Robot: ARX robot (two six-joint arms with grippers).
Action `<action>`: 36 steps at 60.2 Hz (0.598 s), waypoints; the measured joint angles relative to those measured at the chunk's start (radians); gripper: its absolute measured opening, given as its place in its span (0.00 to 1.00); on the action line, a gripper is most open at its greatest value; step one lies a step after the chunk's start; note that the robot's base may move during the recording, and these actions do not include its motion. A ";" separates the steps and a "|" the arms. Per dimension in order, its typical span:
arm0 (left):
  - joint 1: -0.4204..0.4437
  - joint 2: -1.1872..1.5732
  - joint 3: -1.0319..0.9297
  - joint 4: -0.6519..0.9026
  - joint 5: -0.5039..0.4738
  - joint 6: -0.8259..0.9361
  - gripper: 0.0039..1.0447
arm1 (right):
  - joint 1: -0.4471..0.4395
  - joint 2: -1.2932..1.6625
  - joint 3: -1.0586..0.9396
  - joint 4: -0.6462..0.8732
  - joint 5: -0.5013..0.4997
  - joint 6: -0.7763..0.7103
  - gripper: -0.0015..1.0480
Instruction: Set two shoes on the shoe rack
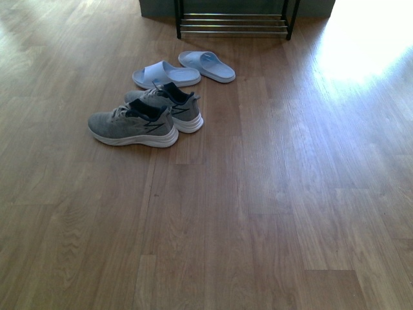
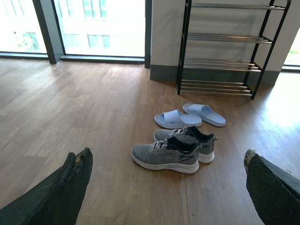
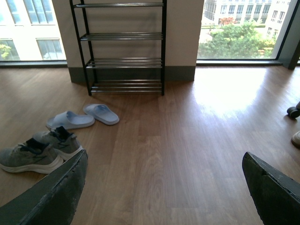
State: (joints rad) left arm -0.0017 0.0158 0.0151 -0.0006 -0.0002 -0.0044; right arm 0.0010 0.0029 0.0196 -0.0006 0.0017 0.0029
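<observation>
As seen from the body camera, shoe rack (image 1: pixel 233 26): stood at the far end of the floor (image 1: pixel 258 226), against the wall (image 3: pixel 183 37), straight ahead; showed there only its lowest rods and two black legs.
Rack in the wrist views: had four tiers of thin shiny rods in a black frame.
Near sneaker (image 1: pixel 132 126): rested upright on its white sole on the floor, well apart from the rack, toe toward the robot's left.
Far sneaker (image 1: pixel 169 103): sat just behind the near one, turned the same way, very close to it; touching or not, could not tell.
Left slide (image 1: pixel 164 74): lay flat between the sneakers and the rack, just behind the far sneaker.
Right slide (image 1: pixel 206 66): lay beside the left slide, a little nearer to the rack, apart from it.
Left gripper (image 2: pixel 167 153): was released, dark fingers (image 2: pixel 61 197) spread wide, grasped nothing, looked toward the sneakers.
Right gripper (image 3: pixel 165 157): was released too, fingers (image 3: pixel 272 192) spread wide, grasped nothing, faced the floor right of the shoes.
Floor: was of wooden planks, with a bright patch of sunlight (image 1: pixel 361 39) right of the rack.
Windows (image 3: pixel 239 28): stood on both sides of the wall behind the rack.
</observation>
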 joint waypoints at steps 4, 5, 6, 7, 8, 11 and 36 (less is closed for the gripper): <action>0.000 0.000 0.000 0.000 0.000 0.000 0.91 | 0.000 0.000 0.000 0.000 0.000 0.000 0.91; 0.000 0.000 0.000 0.000 0.000 0.000 0.91 | 0.000 0.000 0.000 0.000 0.000 0.000 0.91; 0.000 0.000 0.000 0.000 0.000 0.000 0.91 | 0.000 0.000 0.000 0.000 0.000 0.000 0.91; 0.000 0.000 0.000 0.000 0.000 0.000 0.91 | 0.000 0.000 0.000 0.000 0.000 0.000 0.91; 0.000 0.000 0.000 0.000 0.000 0.000 0.91 | 0.000 0.000 0.000 0.000 0.000 0.000 0.91; 0.000 0.000 0.000 0.000 0.000 0.000 0.91 | 0.000 0.000 0.000 0.000 0.000 0.000 0.91; 0.000 0.000 0.000 0.000 0.000 0.000 0.91 | 0.000 0.000 0.000 0.000 0.000 0.000 0.91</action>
State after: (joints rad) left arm -0.0017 0.0158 0.0151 -0.0006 -0.0002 -0.0044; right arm 0.0010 0.0029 0.0196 -0.0006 0.0017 0.0029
